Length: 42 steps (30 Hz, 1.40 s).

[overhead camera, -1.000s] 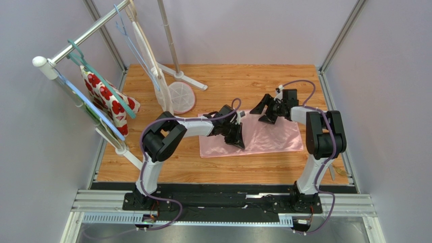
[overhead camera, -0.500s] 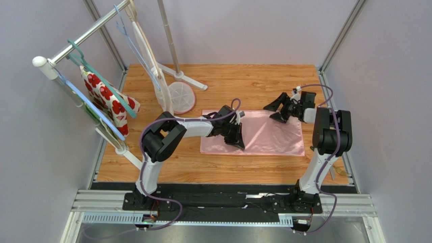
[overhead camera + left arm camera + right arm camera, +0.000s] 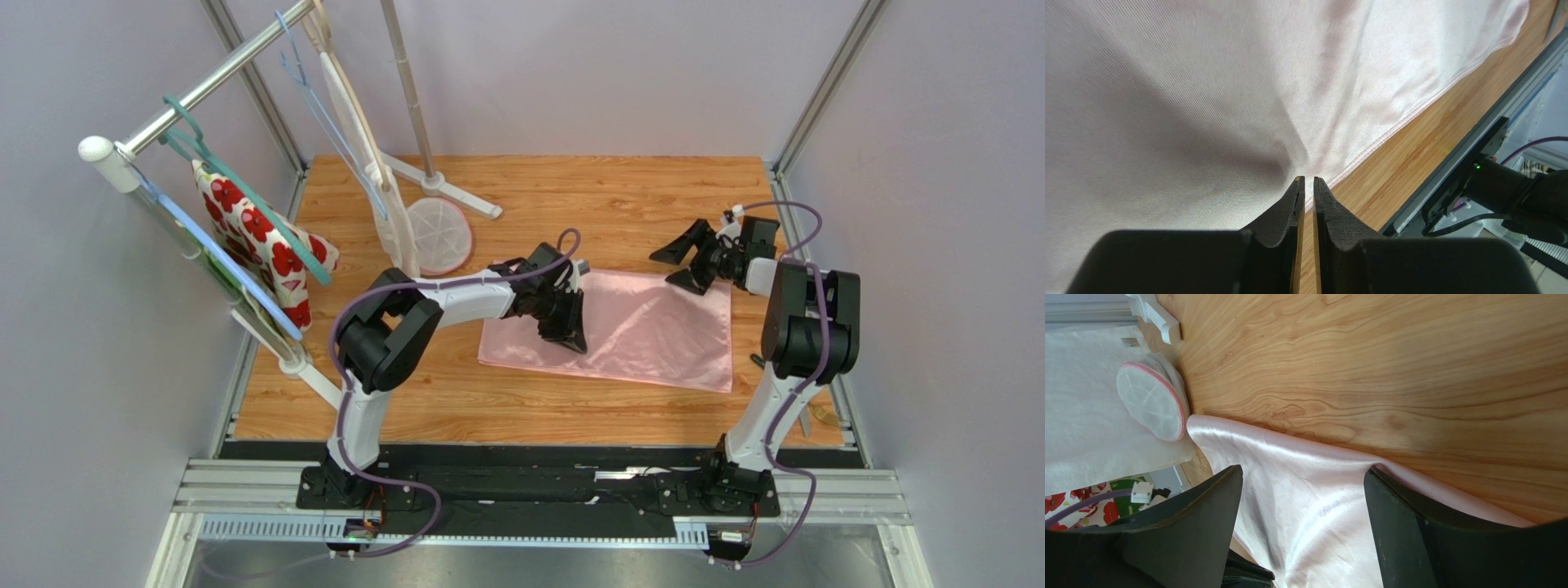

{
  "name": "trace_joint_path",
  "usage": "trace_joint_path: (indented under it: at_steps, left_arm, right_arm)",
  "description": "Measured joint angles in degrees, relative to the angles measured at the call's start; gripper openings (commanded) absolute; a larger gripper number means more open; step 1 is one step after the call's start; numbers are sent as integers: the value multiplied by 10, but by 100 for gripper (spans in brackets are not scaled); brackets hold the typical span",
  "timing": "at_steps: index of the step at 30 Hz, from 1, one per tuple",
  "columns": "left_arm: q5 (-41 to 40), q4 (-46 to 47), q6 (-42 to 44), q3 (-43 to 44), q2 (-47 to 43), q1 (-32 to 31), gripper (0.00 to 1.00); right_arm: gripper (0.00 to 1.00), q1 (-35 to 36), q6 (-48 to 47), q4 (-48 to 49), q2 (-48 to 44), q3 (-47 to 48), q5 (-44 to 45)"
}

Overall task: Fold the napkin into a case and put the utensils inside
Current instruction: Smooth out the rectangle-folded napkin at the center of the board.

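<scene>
The napkin (image 3: 638, 331) is a plain pink cloth lying spread on the wooden table, with soft creases. My left gripper (image 3: 570, 337) rests low over its left part. In the left wrist view its jaws (image 3: 1308, 179) stand a narrow slit apart at the napkin's (image 3: 1229, 92) hem, with bare wood showing between them. My right gripper (image 3: 685, 263) hovers wide open over the far right corner, holding nothing. Its fingers (image 3: 1198, 527) straddle the napkin (image 3: 1321, 527) edge. A slim grey piece (image 3: 805, 419) at the table's right edge may be one of the utensils; it is mostly hidden.
A clothes rack with hangers and a red-flowered white cloth (image 3: 264, 245) stands at the left. A white stand with a round mesh disc (image 3: 438, 233) sits behind the napkin's left end. Metal rails (image 3: 540, 490) run along the near edge, and grey walls close both sides.
My right gripper has drawn back to the right, open, off the napkin's far edge. The napkin now lies flatter. My left gripper's jaws have parted slightly.
</scene>
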Motion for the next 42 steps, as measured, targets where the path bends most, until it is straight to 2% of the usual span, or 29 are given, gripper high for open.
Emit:
trace_joint_path:
  at_steps: [5,9,15,20,26,34,42]
  left_arm:
    - [8,-23,2,96,3,35,12]
    - [16,14,-4,162,24,66,9]
    - [15,55,-15,210,106,99,8]
    - [9,55,-18,212,155,107,7]
    - [2,65,-23,212,163,120,7]
    - [0,99,-35,194,163,152,6]
    - [2,124,-43,181,162,153,6]
  right_arm:
    - [77,32,25,9,-38,-14,7]
    - [75,55,51,34,-46,-24,7]
    - [62,86,95,75,-31,-27,1]
    - [61,127,133,115,2,-26,-5]
    - [61,161,179,170,63,-17,-21]
    - [64,132,185,192,82,-3,-32]
    - [65,94,176,201,106,18,-66]
